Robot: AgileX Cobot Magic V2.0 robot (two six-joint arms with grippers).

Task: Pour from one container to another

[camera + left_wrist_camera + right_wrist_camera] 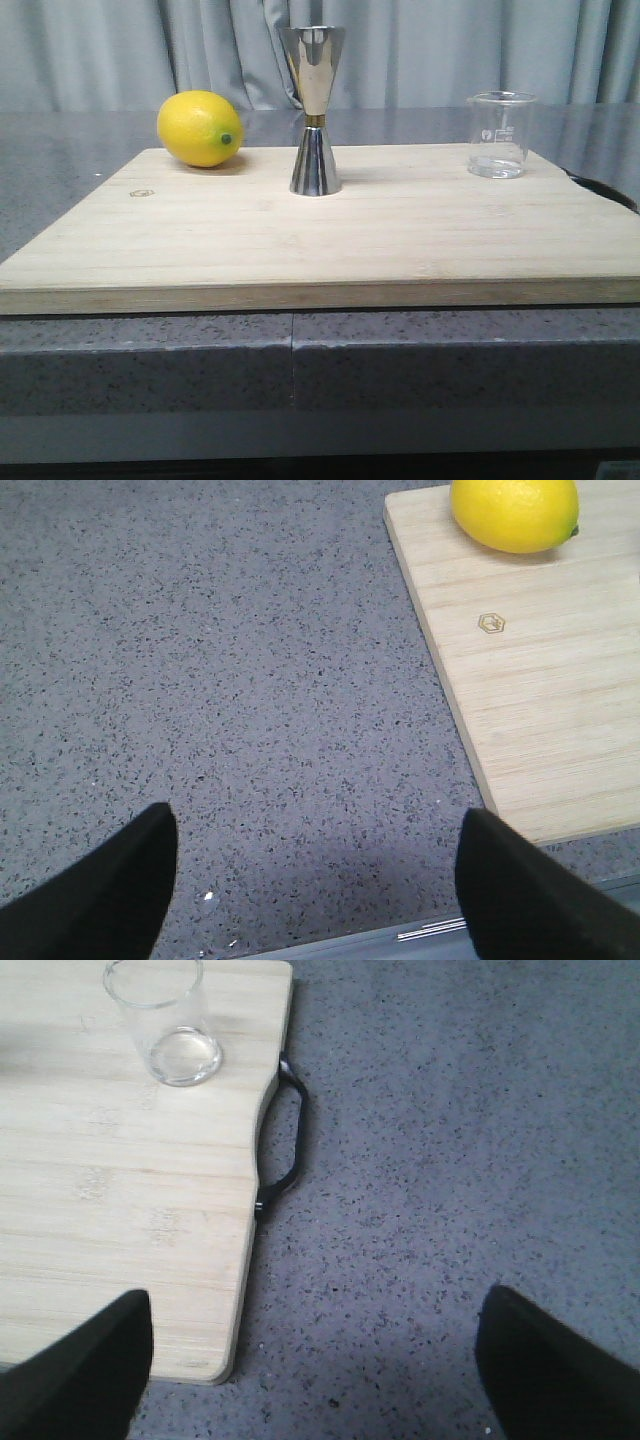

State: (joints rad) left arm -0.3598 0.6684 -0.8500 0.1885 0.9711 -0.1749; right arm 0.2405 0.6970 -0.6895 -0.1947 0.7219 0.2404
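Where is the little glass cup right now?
In the front view the glass beaker stands upright at the cutting board's far right, right of the steel jigger.

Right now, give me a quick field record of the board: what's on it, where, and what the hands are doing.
surface: wooden board on speckled counter
left: lemon, lying on its side
centre: steel jigger, upright
right: glass beaker, upright, looks nearly empty
left hand: open, over counter, holding nothing
right hand: open, at the board's handle edge, holding nothing
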